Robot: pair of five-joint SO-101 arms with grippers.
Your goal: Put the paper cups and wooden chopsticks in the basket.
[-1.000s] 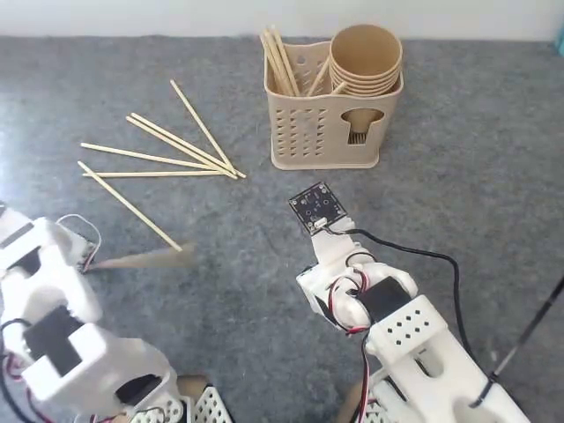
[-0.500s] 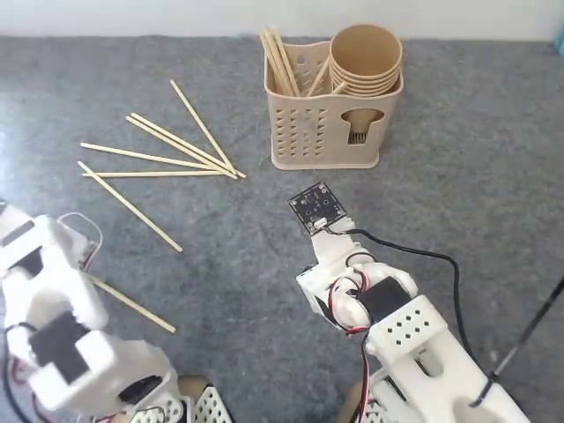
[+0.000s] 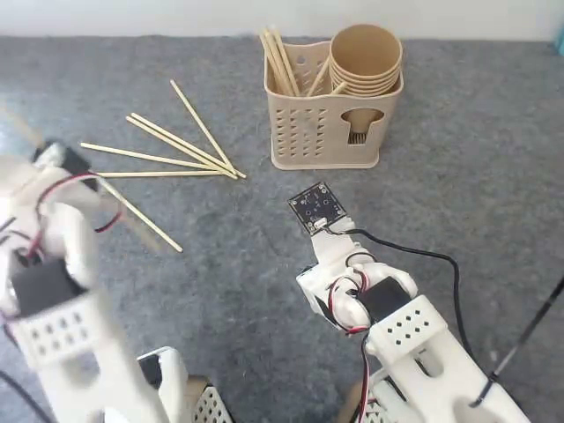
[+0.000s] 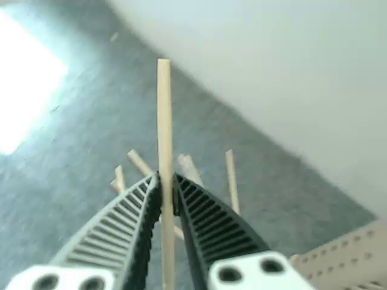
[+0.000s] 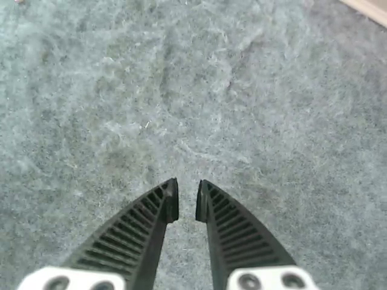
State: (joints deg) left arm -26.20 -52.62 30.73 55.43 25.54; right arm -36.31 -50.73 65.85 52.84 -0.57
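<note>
Here, the left gripper (image 4: 166, 179) has its black ribbed fingers (image 4: 136, 211) pinched on one pale wooden chopstick (image 4: 163, 109), which runs straight out past the tips. The right gripper (image 5: 187, 188) has its fingers drawn almost together, with a thin slit between the tips and nothing in it. It sits over bare surface on the near side of the basket.

Several loose wooden chopsticks (image 3: 176, 148) lie fanned on the table to the left of the beige perforated plastic basket (image 3: 308, 132), some crossing one another. Inside the basket a stack of brown paper cups (image 3: 366, 53) fills the right compartment, and a bundle of chopsticks (image 3: 278, 57) leans in the left one.

The white right arm (image 3: 388, 308) stands in front of the basket, trailing a black cable (image 3: 414, 251). The white left arm (image 3: 53, 291) stands well to the left of the basket, past the loose sticks.

The table (image 3: 458, 176) is covered in grey felt-like carpet. It lies open to the right of the basket and in the stretch between the basket and the two arms. A pale wall (image 3: 176, 18) runs along the table's far edge, just behind the basket.
</note>
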